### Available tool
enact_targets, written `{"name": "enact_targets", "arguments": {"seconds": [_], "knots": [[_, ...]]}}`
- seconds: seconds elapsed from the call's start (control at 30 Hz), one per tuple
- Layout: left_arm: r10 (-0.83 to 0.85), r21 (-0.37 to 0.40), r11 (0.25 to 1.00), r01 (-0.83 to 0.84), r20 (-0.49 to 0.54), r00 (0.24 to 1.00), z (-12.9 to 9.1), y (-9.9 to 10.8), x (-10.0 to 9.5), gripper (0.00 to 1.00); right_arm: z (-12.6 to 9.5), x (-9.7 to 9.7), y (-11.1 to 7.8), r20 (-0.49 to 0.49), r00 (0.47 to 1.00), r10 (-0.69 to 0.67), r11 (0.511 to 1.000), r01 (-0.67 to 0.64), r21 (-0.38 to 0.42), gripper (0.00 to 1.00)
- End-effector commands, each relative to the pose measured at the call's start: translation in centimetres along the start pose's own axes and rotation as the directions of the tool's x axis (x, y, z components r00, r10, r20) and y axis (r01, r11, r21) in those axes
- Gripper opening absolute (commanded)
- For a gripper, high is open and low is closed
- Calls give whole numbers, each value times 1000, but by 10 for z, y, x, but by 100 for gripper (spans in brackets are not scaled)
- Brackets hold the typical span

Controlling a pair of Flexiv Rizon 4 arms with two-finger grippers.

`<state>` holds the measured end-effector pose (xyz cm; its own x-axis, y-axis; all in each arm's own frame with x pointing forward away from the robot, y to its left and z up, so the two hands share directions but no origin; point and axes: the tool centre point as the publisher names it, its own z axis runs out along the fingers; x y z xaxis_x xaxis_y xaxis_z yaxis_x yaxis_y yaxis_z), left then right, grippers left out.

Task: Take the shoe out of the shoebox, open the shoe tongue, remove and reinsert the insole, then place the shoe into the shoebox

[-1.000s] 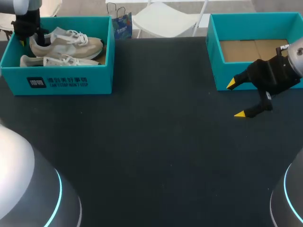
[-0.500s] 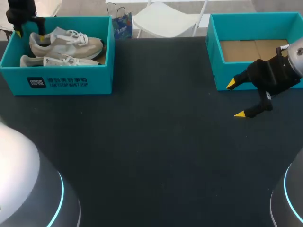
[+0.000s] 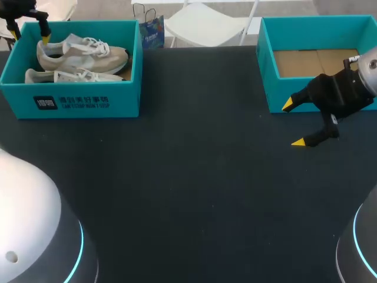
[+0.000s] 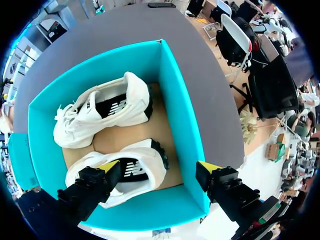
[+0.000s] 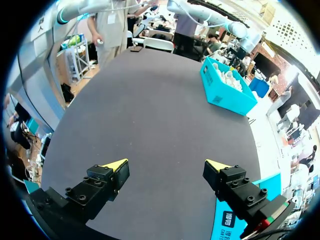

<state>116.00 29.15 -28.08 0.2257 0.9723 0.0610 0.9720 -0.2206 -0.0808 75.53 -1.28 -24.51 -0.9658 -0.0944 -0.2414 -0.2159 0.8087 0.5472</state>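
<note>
Two beige-and-white shoes lie in the teal shoebox [image 3: 88,103] at the table's far left: one shoe [image 3: 82,54] along the back, the other shoe [image 3: 70,76] upright in front. My left gripper [image 3: 28,36] hangs open above the box's back left corner, holding nothing. In the left wrist view the left gripper [image 4: 158,167] straddles the box wall [image 4: 172,95] from above, over one shoe [image 4: 135,167], with the second shoe [image 4: 100,115] ahead. My right gripper [image 3: 293,124] is open, high over the table beside the right-hand box; in its own view the right gripper [image 5: 167,165] is empty.
A second teal box [image 3: 318,65] with a bare cardboard floor stands at the far right, close behind the right gripper. A small blue bag [image 3: 151,32] stands behind the shoebox. The distant shoebox [image 5: 227,87] shows across the dark tabletop [image 5: 150,100].
My left gripper has risen out of the shoebox toward its back left corner and spread its fingers, leaving the back shoe in the box. The right arm has not moved.
</note>
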Motion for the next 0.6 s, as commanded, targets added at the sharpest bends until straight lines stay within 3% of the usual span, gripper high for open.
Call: {"name": "enact_targets", "arguments": {"seconds": [0.03, 0.17, 0.43, 0.6], "knots": [[1, 1, 1000, -1, -1, 1000, 0, 0, 0, 100, 1, -1, 0, -1, 1000, 0, 1000, 0, 3, 100], [-17, 8, 1000, 18, -37, 999, 5, 0, 5, 100, 1, -1, 0, -1, 1000, 0, 1000, 0, 3, 100], [-182, -128, 975, 181, 6, 983, 9, -49, -5, 100, 1, -1, 0, -1, 1000, 0, 1000, 0, 3, 100], [-166, -146, 976, 164, 0, 986, 0, -64, -15, 100, 1, -1, 0, -1, 1000, 0, 1000, 0, 3, 100]]}}
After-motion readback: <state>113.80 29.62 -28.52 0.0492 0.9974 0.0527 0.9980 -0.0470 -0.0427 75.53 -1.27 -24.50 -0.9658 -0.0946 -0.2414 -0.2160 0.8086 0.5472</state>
